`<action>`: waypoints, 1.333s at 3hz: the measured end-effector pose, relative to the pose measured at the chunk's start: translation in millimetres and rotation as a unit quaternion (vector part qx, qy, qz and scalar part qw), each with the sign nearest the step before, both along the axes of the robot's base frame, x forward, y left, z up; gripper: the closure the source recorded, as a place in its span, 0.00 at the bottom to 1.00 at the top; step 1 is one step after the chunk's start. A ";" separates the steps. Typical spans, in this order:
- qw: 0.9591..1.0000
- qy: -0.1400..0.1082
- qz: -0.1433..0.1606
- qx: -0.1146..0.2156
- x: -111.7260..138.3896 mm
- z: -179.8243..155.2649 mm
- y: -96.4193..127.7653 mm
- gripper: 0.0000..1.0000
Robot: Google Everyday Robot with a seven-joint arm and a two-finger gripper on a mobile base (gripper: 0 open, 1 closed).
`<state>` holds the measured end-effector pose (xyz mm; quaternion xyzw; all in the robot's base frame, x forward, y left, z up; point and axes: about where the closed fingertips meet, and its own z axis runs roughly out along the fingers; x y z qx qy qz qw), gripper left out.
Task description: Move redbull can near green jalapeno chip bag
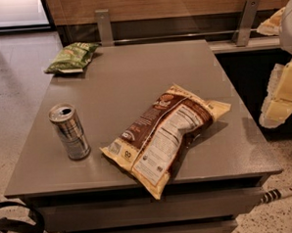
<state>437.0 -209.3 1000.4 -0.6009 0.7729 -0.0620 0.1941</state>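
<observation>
Redbull can [69,131] is standing upright front-left on table [134,75]; green jalapeno chip bag [72,57] is lying far-left, well apart. Gripper [282,99] is hovering beyond right edge, open and empty.

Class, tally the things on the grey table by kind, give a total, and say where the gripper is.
Cans: 1, the redbull can
Snack bags: 2, the green jalapeno chip bag and the brown and cream bag
Total: 3
The gripper is at the picture's right edge, beyond the table, apart from all three.

Silver can [70,131]; green bag [72,57]; cream gripper [281,99], right edge.
</observation>
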 end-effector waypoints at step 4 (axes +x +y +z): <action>0.972 -0.002 0.061 0.227 6.8 -33.7 25.2 0.00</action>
